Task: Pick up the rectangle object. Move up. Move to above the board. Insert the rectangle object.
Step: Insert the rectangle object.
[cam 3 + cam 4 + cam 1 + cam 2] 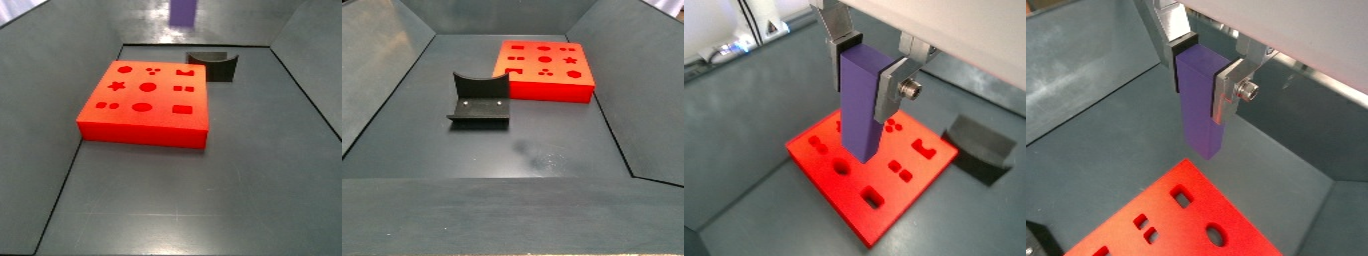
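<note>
Item: hand (867, 72), a two-finger parallel type, clamped on the rectangle object (862, 105); a silver finger plate (891, 85) presses one broad face, and a dark pad sits behind the block's top. Both wrist views show it.

Item: rectangle object, slim purple block, held upright and lifted clear of everything below. In a wrist view its lower end (1205, 145) hangs over bare grey floor just beyond the board's near corner (1184, 170); in the other it appears over the board (a matter of viewing angle, most likely).

Item: board (144, 100), thick red-orange slab with star, round, square and oval cutouts, lying flat on the table (201, 200). Seen left of centre in a side view, upper right in the other (543, 68).

Item: dark grey curved-top block (478, 100), resting on the table near the board, apart from it.

Progress, judged: pick-up and lift look done. Travel to above the board seems underway or nearly complete. Alignment with the matching slot and insertion remain.

View differences: the wrist views alone show the grip. One side view catches only a purple sliver (183, 12) at its top edge, no fingers. The other side view shows neither hand nor block, but gives the clearest layout of board and grey block.
</note>
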Controlling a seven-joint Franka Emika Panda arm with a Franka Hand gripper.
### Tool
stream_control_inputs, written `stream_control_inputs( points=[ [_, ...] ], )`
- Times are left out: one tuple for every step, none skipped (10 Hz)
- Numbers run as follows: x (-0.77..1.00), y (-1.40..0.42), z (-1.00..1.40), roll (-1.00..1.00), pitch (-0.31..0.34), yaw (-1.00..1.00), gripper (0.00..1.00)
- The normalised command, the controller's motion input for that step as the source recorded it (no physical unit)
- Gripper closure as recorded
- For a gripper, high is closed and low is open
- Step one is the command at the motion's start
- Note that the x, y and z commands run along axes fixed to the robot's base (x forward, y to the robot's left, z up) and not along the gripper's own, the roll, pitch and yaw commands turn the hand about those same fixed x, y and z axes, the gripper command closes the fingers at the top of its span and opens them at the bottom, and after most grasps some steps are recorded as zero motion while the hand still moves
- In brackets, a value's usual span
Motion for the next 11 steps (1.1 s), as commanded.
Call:
stream_control_inputs(
  points=[
    [0.49,0.12,-1.0,0.07,0.0,0.0,1.0],
    [0.15,0.27,-1.0,0.08,-0.049,0.0,1.0],
    [0.0,0.32,-0.97,0.08,-0.086,0.0,1.0],
    [0.0,0.31,-0.95,0.07,-0.094,0.0,1.0],
    [0.0,0.15,-0.86,0.07,-0.147,0.0,1.0],
    [0.02,0.0,-0.76,0.07,-0.193,-0.05,1.0],
    [0.05,0.0,-0.72,0.08,-0.173,-0.04,1.0],
    [0.0,0.0,-0.73,0.14,-0.211,0.0,1.0],
    [0.0,0.0,-0.67,0.21,-0.194,0.0,1.0],
    [0.0,0.0,-0.63,0.21,-0.173,0.0,1.0],
    [0.0,0.0,-0.5,0.22,-0.099,0.0,1.0]
  ],
)
